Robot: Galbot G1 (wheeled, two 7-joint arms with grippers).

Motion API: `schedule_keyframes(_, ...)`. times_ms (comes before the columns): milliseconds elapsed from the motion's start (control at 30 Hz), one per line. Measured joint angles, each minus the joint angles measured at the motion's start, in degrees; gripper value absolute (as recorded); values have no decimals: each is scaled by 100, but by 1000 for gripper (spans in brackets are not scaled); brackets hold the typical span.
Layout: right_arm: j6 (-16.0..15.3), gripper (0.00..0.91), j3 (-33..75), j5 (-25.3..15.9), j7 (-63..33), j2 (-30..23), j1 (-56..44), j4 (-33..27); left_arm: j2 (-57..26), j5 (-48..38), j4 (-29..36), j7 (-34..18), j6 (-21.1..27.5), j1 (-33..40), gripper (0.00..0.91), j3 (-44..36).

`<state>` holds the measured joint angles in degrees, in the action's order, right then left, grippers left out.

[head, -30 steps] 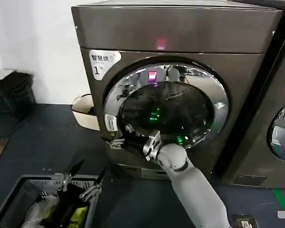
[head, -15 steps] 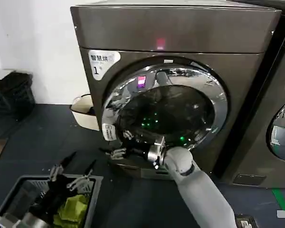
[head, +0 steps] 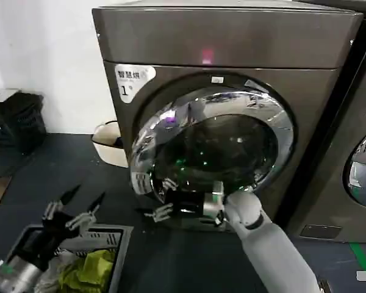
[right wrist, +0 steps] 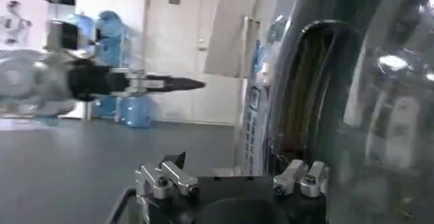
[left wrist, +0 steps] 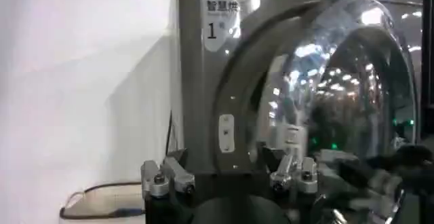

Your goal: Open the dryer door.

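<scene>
Door's unlatched and partly swung: the dryer door [head: 210,143] stands off the front of the dryer [head: 232,43] on its left edge, chrome rim tilted outward, hinge side to the right. In the left wrist view you can see the gap between the door's rim [left wrist: 325,89] and the cabinet face. The right gripper [head: 163,198] sits at the lower-left rim of the door, jaws spread, one finger behind the rim edge and one in front, so it's hooking the rim, not pinching it; in the right wrist view the fingertips [right wrist: 308,174] sit just beside the door edge [right wrist: 305,96]. The left gripper [head: 70,207] hovers over the laundry basket [head: 113,235] at lower left, well clear of the door, jaws spread, holding nothing. My read: latch release is done and the swing is maybe a third through. What's left is carrying the door out to fully open so the drum mouth is exposed. Watch that the hooked finger doesn't slip off the chrome as the arc widens, and keep the forearm out of the door's path.
</scene>
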<state>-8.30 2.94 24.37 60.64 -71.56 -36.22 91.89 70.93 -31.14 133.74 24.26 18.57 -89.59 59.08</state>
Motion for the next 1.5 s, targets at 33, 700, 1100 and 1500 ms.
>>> schedule_keyframes(33, 0, 907, 6, 6, 69, 14, 1, -13, -71, -44, -43, -2, -2, 37, 907, -3)
schedule_keyframes(700, 201, 907, 415, 151, 1506, 421, -378, 154, -1458, -1454, -928, -479, 356, 1283, 907, -845)
schedule_keyframes(1100, 132, 907, 783, 333, 2191, 812, -787, 409, -2074, -1805, -1465, -462, 237, 2145, 907, -1748)
schedule_keyframes(1500, 231, 907, 1509, 653, 2309, 1349, -1351, 626, -2446, -2174, -2054, -272, 257, 3227, 907, -2883)
